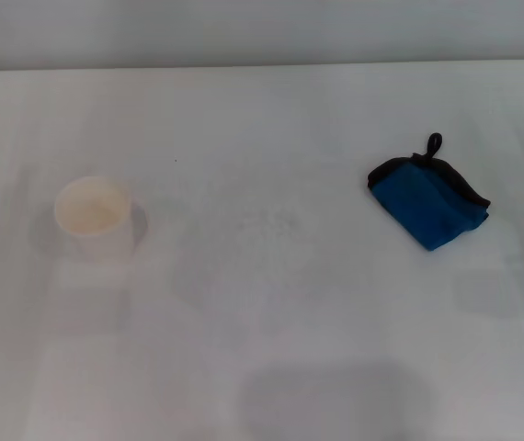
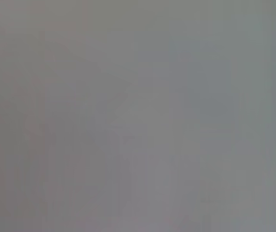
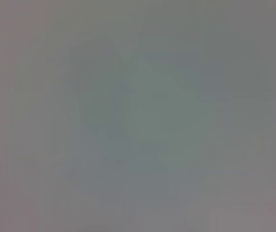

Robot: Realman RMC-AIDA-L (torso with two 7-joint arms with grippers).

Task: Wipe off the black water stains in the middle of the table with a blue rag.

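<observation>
The blue rag (image 1: 429, 199), folded, with black edging and a small black loop, lies on the right side of the white table (image 1: 271, 349) in the head view. No dark blotch shows in the middle of the table; only a tiny dark dot (image 1: 176, 161) shows at the back left of centre. Neither gripper is in view in the head view. Both wrist views show only a plain grey surface, with no fingers and no objects.
A white paper cup (image 1: 96, 219) stands upright on the left side of the table. The table's far edge (image 1: 262, 66) meets a pale wall at the back.
</observation>
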